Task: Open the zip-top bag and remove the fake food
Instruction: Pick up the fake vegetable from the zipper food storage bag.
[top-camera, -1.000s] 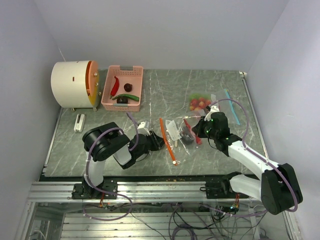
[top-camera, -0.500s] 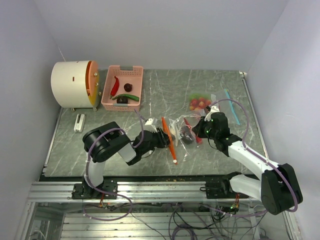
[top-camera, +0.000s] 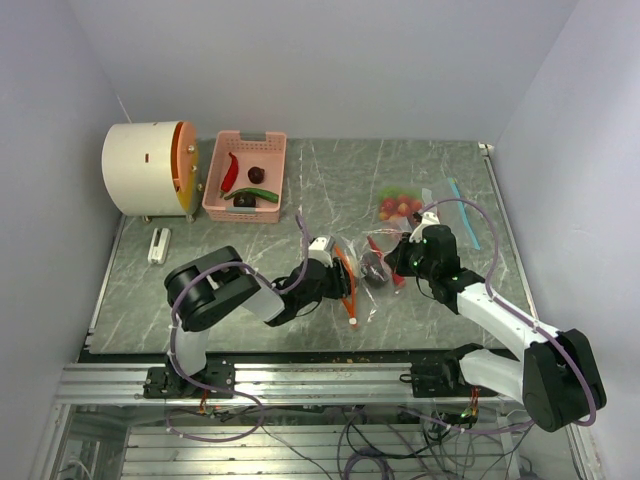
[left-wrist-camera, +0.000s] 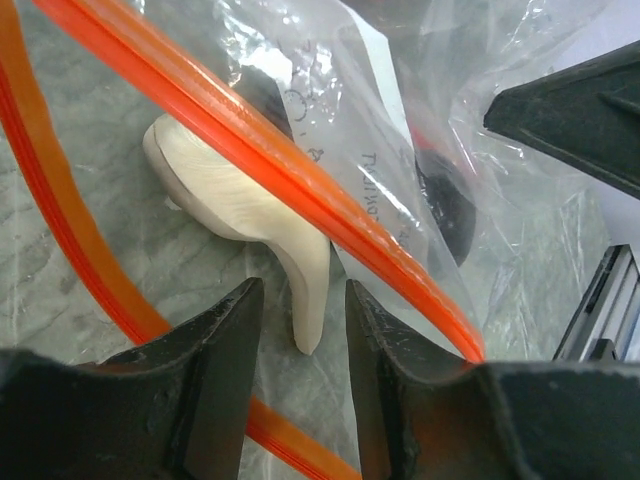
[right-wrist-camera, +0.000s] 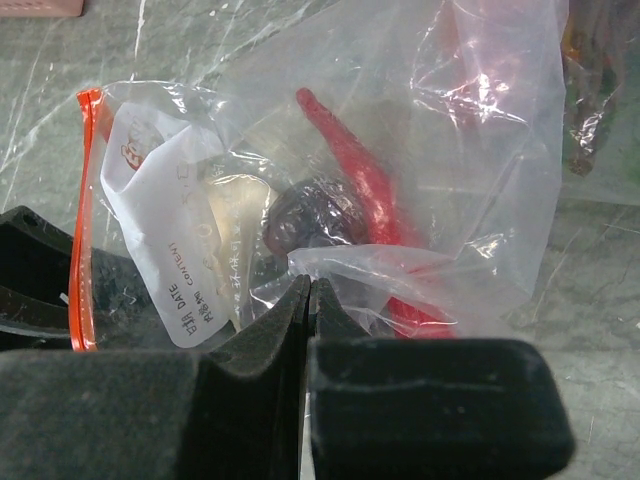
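Zip-top bag mouth gapes, left fingers flanking a pale toy inside.

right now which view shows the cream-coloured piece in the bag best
The left wrist view: the cream piece lies large between the bag's orange zip strips, ahead of the left gripper's open fingers. The right wrist view shows it dimly through plastic beside the label. Top view: too small to tell.

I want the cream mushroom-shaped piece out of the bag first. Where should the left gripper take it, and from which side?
Probably by the cream piece's narrow stem, straight in through the bag's open orange zip mouth. The stem points at the left gripper, between its open fingers; the cap is broad, rounded, partly under the zip.
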